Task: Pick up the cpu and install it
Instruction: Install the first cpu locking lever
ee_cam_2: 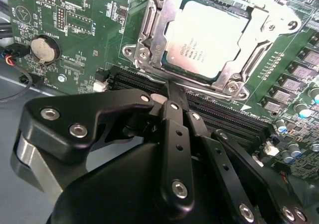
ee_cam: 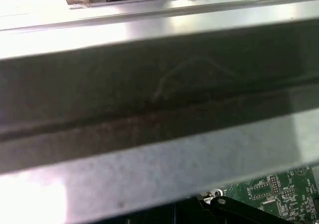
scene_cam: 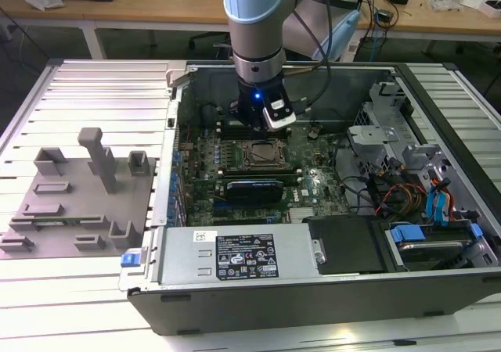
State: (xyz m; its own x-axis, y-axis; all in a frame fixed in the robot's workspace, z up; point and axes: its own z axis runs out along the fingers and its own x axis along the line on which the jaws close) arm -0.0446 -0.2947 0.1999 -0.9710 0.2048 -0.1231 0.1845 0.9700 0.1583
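An open computer case (scene_cam: 258, 305) lies on a slatted metal table (scene_cam: 86, 289). Inside are a green motherboard (scene_cam: 313, 184), a power supply (scene_cam: 235, 254) with a white label (scene_cam: 246, 256), and blue-tabbed drive bays (scene_cam: 434, 235). A grey fixture plate (scene_cam: 70, 211) sits to the exterior view's left. A coin battery (ee_cam_2: 44, 49) shows in the second wrist view.

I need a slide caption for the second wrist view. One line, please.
Gripper poised beside the socket, where the cpu already sits.
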